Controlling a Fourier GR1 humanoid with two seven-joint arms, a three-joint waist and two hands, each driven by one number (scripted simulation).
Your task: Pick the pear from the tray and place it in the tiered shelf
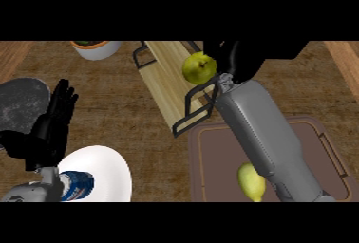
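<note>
The right hand (235,59) is seen extended far forward over the tiered shelf (165,71), with its grey forearm crossing above the tray (210,161). A round yellow-green pear (198,66) is seen directly at the hand's left, touching the black fingers; the fingers appear curled round its far side, so the pear is judged to be held. The pear is positioned over the shelf's wooden board, just beyond the black wire frame at the shelf's near end. Whether the fruit is resting on the board or is held slightly above it cannot be told from this view.

A second yellowish fruit (251,182) is noted on the tray, well behind the hand and partly hidden beside the forearm.

Progress judgement: pick-up is taken as done, since the pear is off the tray and in the hand. Transport to the shelf is taken as nearly done. Left to do: the pear is to be set down on the board, the fingers opened, and the arm drawn back.

The left hand (52,118) is recorded at the view's left, fingers straight and pointing up, holding nothing, resting near a white plate (105,173) and a dark round plate (21,104). A potted plant is noted far to the left of the right hand.
</note>
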